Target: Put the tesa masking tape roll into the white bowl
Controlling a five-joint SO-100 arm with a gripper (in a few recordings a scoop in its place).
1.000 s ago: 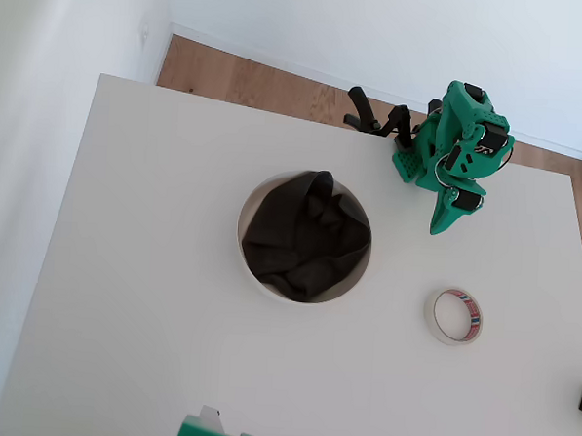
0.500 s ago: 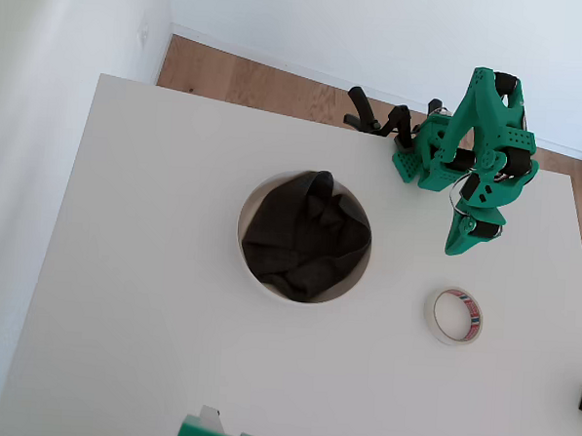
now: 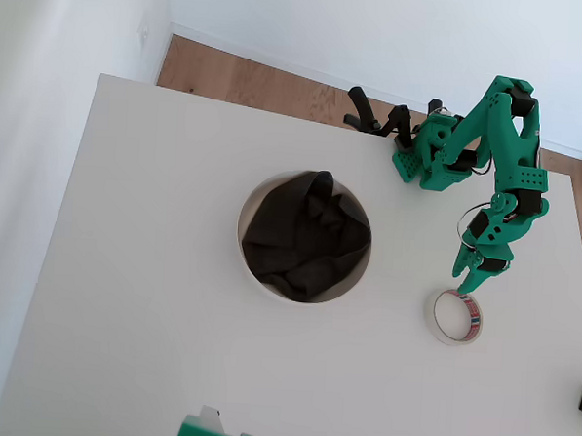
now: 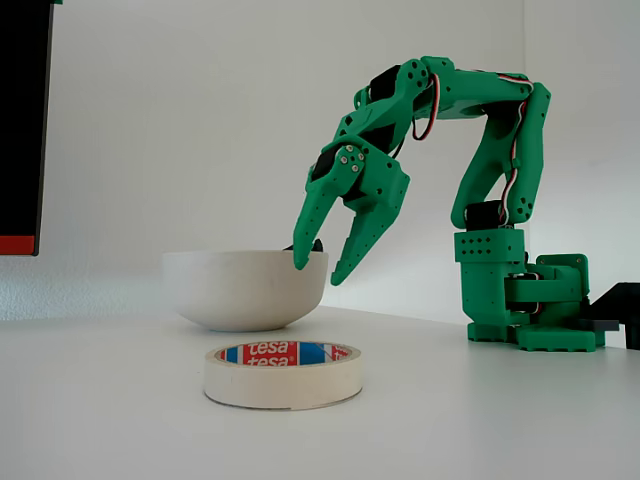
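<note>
Overhead view: tesa masking tape roll [image 3: 456, 317] lies flat near the table's [image 3: 131, 298] right edge; white bowl [image 3: 305, 236] mid-table. Green gripper [image 4: 322, 269] hangs above the roll, jaws parted, empty.

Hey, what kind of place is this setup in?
Probably a room at home or a small office: a plain white table against white walls, wooden flooring behind it, and a small green hobby arm clamped on.
</note>
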